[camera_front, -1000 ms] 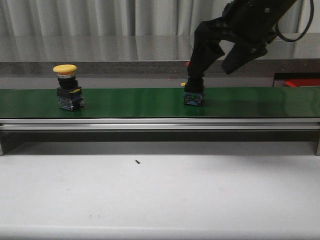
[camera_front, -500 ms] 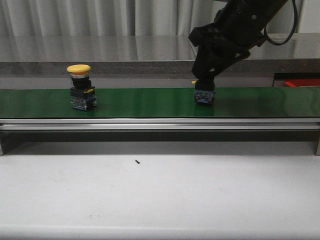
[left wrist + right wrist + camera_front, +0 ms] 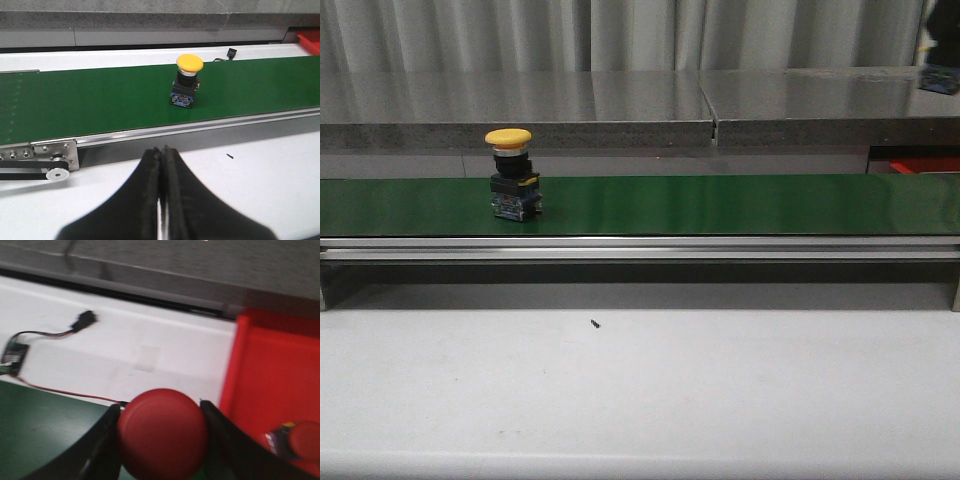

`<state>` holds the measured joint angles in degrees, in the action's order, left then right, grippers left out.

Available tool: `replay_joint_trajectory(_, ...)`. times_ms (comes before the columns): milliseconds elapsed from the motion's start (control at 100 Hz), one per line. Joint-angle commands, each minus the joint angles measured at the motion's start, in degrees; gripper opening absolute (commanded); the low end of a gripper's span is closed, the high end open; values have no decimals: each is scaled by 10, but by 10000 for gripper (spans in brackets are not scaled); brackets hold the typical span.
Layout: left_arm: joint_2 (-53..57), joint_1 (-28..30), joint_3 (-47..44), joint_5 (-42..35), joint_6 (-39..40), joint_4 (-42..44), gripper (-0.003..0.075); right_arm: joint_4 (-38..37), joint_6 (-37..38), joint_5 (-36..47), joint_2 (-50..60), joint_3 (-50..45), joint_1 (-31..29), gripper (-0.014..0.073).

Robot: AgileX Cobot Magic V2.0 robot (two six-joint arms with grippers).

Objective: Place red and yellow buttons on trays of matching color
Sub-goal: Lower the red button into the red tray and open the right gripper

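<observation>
A yellow button (image 3: 510, 176) stands upright on the green belt (image 3: 720, 204), left of its middle; the left wrist view also shows this yellow button (image 3: 188, 80). My left gripper (image 3: 161, 150) hangs shut and empty over the white table in front of the belt. My right gripper (image 3: 160, 406) is shut on a red button (image 3: 162, 435), with one finger on each side of its cap, at the belt's end next to the red tray (image 3: 275, 385). A second red button (image 3: 300, 440) lies in that tray. No yellow tray is in view.
Beyond the belt, a small circuit board (image 3: 12, 357) with thin wires lies on the white surface. The red tray (image 3: 920, 163) sits behind the belt's right end. A metal rail (image 3: 640, 247) runs along the belt's front. A tiny dark speck (image 3: 594, 323) lies on the table.
My right gripper has lifted the red button off the belt and carried it right, almost out of the front view. The yellow button has travelled right along the belt.
</observation>
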<state>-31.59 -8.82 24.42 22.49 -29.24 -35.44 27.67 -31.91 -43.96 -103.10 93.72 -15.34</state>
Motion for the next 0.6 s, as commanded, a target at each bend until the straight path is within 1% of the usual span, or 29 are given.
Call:
replay_joint_trajectory(0, 0, -4, 15, -36, 2, -15, -19, 9, 0, 35, 13, 20, -57, 188)
replay_joint_trajectory(130, 0, -4, 15, -36, 2, -15, -19, 9, 0, 50, -13, 20, -126, 187)
replay_joint_trajectory(290, 0, -4, 15, -36, 2, -15, -19, 10, 0, 89, -37, 20, -181, 187)
replay_joint_trajectory(450, 0, -4, 15, -36, 2, -15, -19, 10, 0, 113, -56, 20, -212, 187)
replay_joint_trajectory(590, 0, -4, 15, -36, 2, -15, -19, 33, 0, 108, -74, 22, -217, 187)
